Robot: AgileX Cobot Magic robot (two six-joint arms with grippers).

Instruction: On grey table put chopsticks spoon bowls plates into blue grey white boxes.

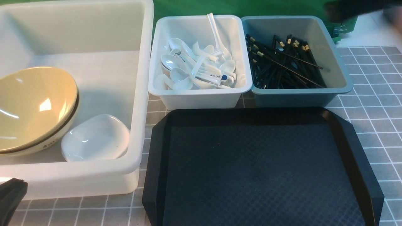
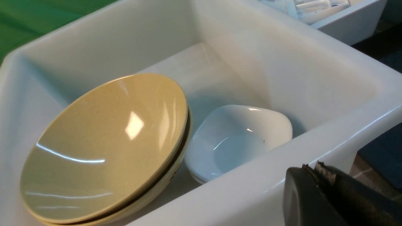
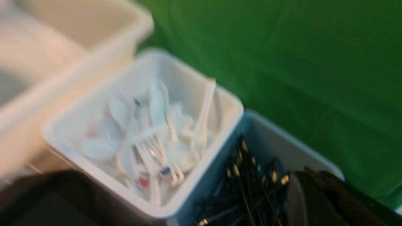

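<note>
Two stacked yellow bowls (image 1: pixel 31 106) (image 2: pixel 103 147) lean in the large translucent white tub (image 1: pixel 138 125), with a small white plate (image 1: pixel 94 138) (image 2: pixel 235 141) beside them. Several white spoons (image 1: pixel 198 69) (image 3: pixel 147 141) fill the small white box (image 1: pixel 201 100). Many black chopsticks (image 1: pixel 282 66) (image 3: pixel 248 188) lie in the blue-grey box (image 1: pixel 292 97). My left gripper (image 2: pixel 314 168) is shut and empty, just outside the tub's near wall. My right gripper (image 3: pixel 309 172) is shut and empty, blurred, above the far right side of the blue-grey box.
A black octagonal tray (image 1: pixel 260 166) with nothing on it lies on the grey table (image 1: pixel 370 103) in front of the two small boxes. A green cloth (image 1: pixel 251 8) hangs behind the boxes. My right arm shows as a dark blur (image 1: pixel 342 11) at the back right.
</note>
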